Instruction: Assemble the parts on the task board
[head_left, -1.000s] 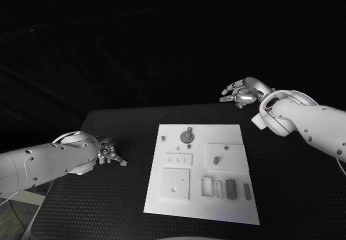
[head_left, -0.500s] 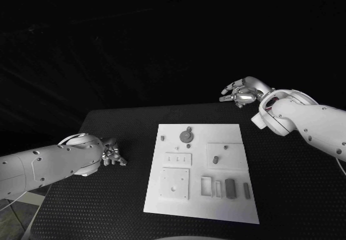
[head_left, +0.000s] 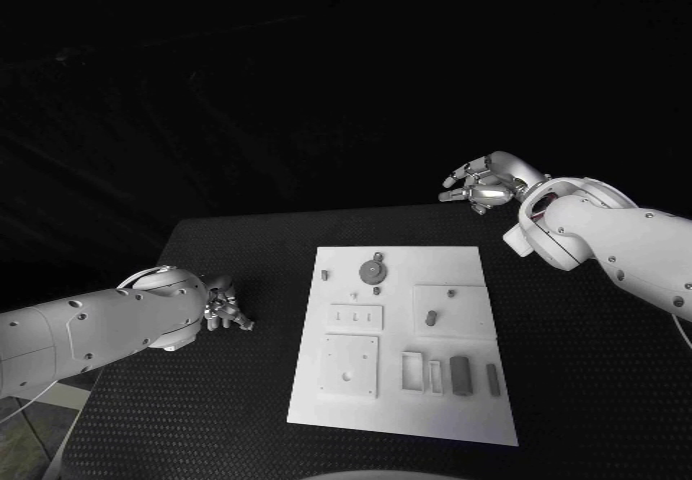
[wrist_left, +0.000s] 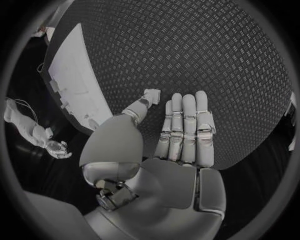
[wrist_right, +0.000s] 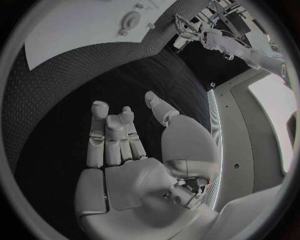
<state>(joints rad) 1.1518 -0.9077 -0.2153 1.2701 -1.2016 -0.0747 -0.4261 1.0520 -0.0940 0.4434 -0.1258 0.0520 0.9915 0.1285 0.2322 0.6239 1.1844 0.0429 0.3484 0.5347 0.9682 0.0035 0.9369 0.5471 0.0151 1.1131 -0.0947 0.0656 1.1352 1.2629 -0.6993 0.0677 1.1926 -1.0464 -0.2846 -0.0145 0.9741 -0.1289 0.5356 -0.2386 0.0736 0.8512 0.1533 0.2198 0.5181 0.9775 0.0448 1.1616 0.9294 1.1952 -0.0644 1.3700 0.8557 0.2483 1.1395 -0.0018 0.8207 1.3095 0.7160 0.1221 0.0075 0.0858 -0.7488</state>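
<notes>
**Both hands empty, board untouched between them**

Nearest you, the white rectangular task board (head_left: 397, 340) lies flat in the middle of the black, diamond-textured table (head_left: 188, 410). Along its near edge you have a square raised plate and a row of small grey upright oblong parts (head_left: 462, 375) beside rectangular slots. Further up sit a small peg panel, a rectangular plate holding two short grey parts, and a round grey disc part (head_left: 374, 271) near the far edge. No writing can be read.

Your left hand (head_left: 224, 308), silver and jointed, hovers over the table just left of the board, fingers straight and side by side, holding nothing. Farthest off, your right hand (head_left: 483, 188) hangs at the table's far right edge, well apart from the board, fingers loosely curled and empty.
</notes>
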